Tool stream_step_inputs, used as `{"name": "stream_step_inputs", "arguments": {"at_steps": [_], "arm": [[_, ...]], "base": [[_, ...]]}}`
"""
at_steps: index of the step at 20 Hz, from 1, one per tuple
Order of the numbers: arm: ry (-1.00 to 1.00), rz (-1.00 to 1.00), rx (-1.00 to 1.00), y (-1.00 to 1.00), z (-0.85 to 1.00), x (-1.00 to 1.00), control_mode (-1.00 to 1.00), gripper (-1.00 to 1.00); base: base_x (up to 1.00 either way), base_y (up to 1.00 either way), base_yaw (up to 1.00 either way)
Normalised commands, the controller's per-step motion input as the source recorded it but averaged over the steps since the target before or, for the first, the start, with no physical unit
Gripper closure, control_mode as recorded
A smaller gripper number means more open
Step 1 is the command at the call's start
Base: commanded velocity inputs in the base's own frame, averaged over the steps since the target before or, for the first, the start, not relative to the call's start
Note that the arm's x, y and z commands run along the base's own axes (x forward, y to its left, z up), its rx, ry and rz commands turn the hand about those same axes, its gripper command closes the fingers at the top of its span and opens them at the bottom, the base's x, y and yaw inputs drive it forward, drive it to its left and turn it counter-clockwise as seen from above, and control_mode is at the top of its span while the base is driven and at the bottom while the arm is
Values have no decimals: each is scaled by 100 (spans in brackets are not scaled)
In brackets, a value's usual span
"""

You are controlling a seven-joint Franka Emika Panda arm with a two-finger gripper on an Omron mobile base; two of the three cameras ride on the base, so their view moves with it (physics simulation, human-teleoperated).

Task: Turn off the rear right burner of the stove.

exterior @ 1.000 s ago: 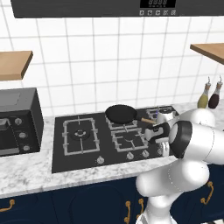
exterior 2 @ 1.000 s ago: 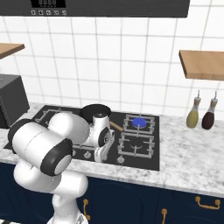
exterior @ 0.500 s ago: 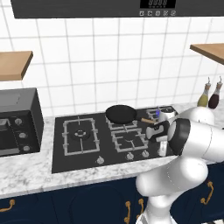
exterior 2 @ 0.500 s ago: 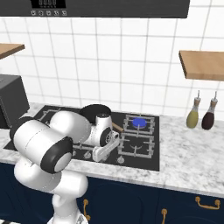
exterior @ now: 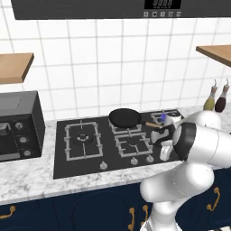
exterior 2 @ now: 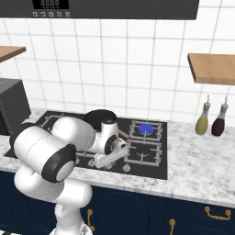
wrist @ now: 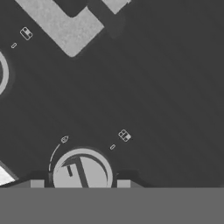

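A: gripper (wrist: 80,183) state?
B: Fingers straddle a silver knob (wrist: 81,171) at the stove's (exterior 2: 156,170) front edge; clamped or not, can't tell.
A: rear right burner (exterior 2: 146,128)?
B: Back right corner of the stove, blue flame lit. Frying pan (exterior: 125,117) left of it.

Blue flame on the rear right burner (exterior 2: 146,128), 2 bottles (exterior 2: 210,121) on counter beside stove (exterior 2: 156,169).

Glossy black glass stove (exterior: 90,155), grey metal grates, speckled stone-look counter (exterior 2: 202,170).
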Motion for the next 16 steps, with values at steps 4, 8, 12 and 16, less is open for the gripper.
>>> {"name": "stream_step_inputs", "arguments": {"at_steps": [4, 8, 12, 16], "arm": [[-12, -36, 0, 15, -49, -12, -100, 100], [-10, -37, 0, 18, -49, -7, -100, 100], [-6, -40, 0, 23, -48, 0, -100, 100], [-7, -43, 0, 23, -51, 0, -100, 100]], "base": [[0, 0, 0], [0, 0, 0], [0, 0, 0], [0, 0, 0]]}}
